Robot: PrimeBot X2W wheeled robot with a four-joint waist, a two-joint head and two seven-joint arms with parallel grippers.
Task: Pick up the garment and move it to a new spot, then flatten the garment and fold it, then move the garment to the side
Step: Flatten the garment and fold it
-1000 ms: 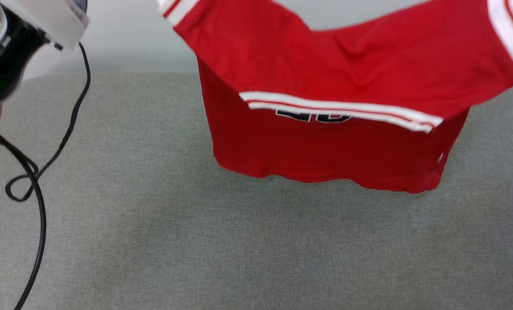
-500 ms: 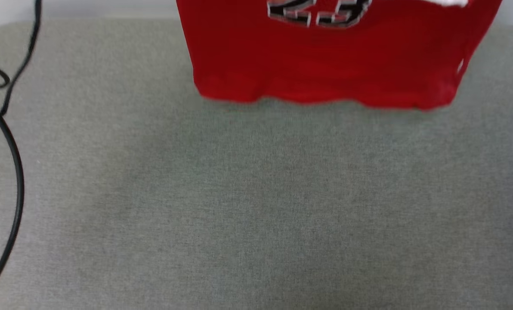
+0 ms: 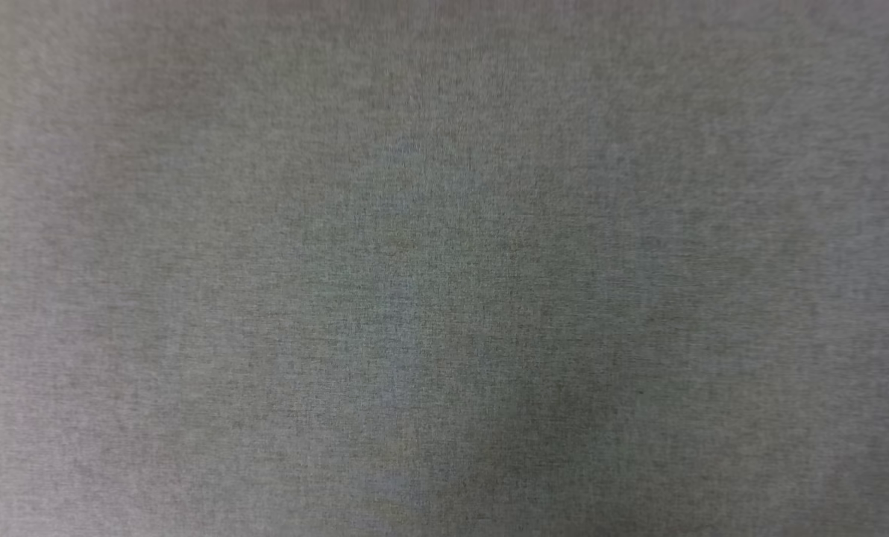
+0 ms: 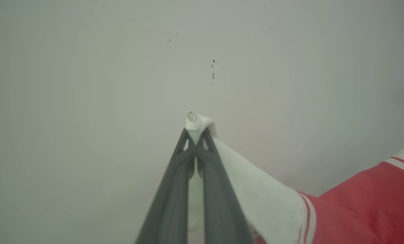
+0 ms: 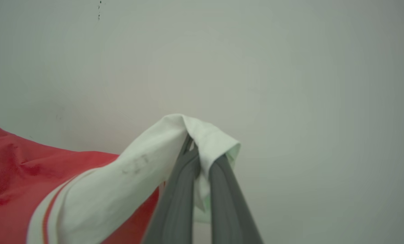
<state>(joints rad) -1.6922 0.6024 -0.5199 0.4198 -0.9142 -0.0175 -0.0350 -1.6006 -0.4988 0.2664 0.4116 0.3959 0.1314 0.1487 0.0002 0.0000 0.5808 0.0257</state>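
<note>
While before wall [image 4: 86, 67], garment [image 4: 358, 203] slv edges tight in L pincer [image 4: 196, 134], R pincer [image 5: 201, 155].

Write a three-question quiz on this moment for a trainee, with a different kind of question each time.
1. True or false: the left gripper is shut on white cloth of the garment.
2. What does the right gripper hold? A) a black cable B) a white sleeve end of the garment C) nothing
3. Fill in the blank: the head view looks down on a plain ___ fabric surface.

Key: 1 true; 2 B; 3 grey.
</note>
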